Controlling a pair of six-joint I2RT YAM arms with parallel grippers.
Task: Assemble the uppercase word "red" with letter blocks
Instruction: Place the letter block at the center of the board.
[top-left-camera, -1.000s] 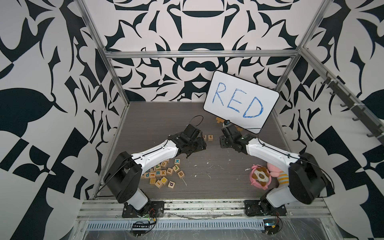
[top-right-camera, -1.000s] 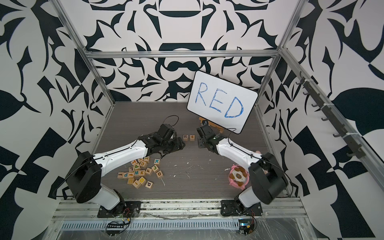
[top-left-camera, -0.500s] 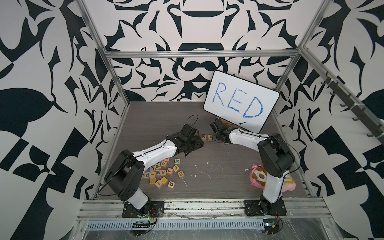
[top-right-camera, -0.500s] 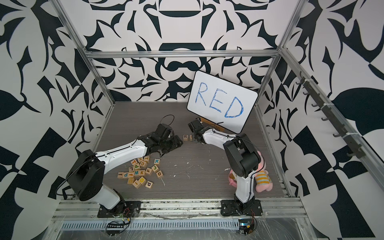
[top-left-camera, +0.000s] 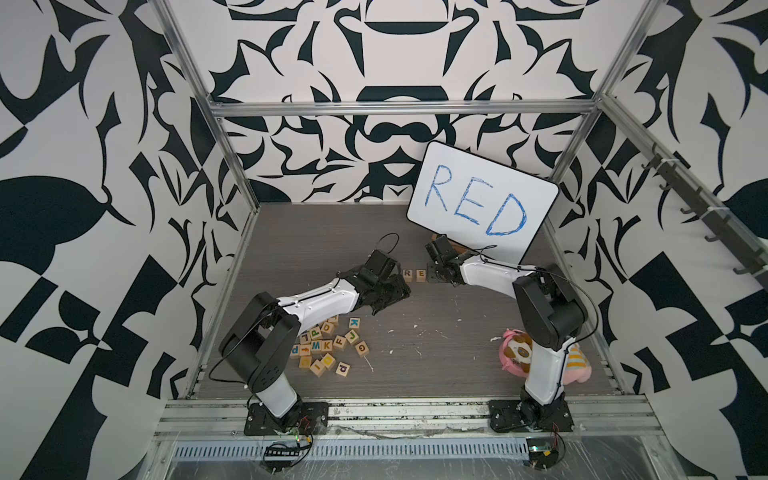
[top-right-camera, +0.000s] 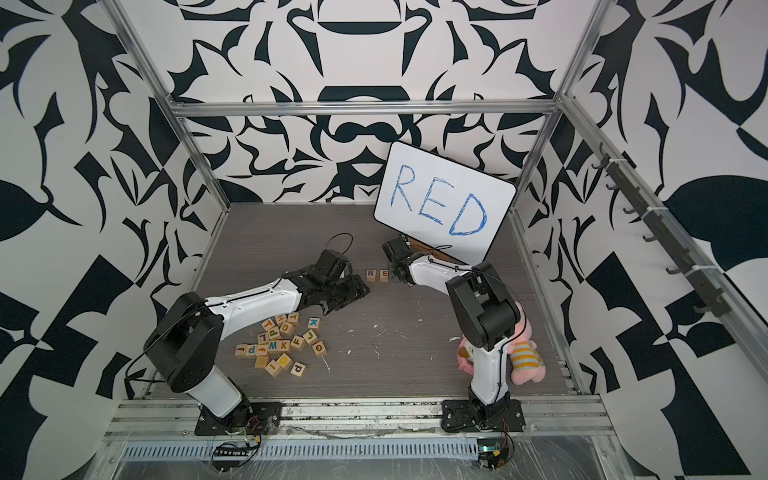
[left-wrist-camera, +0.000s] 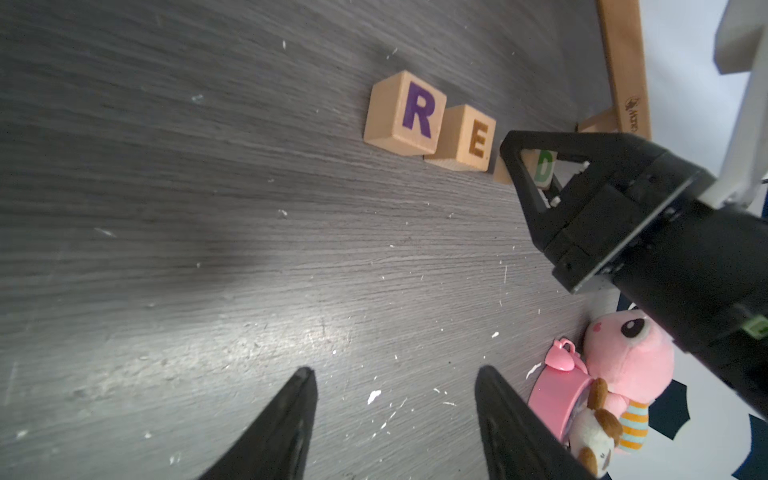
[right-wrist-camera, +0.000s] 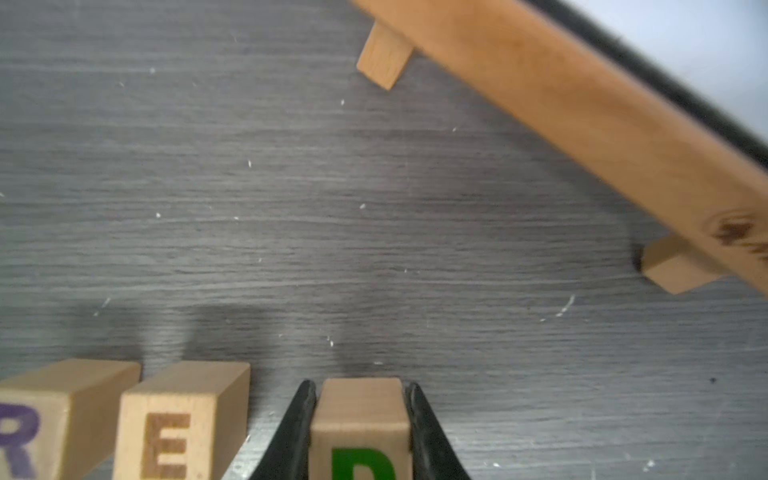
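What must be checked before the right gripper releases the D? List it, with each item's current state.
1. Grip: right gripper shut on D block: ok.
2. Order: R block and E block side by side: ok.
3. D block follows E block, letter facing the same way: ok.
4. D block resting on table: cannot tell.
5. D block closed up against E block: not ok; they stand apart.
6. Other arm: left gripper open, clear of the row: ok.
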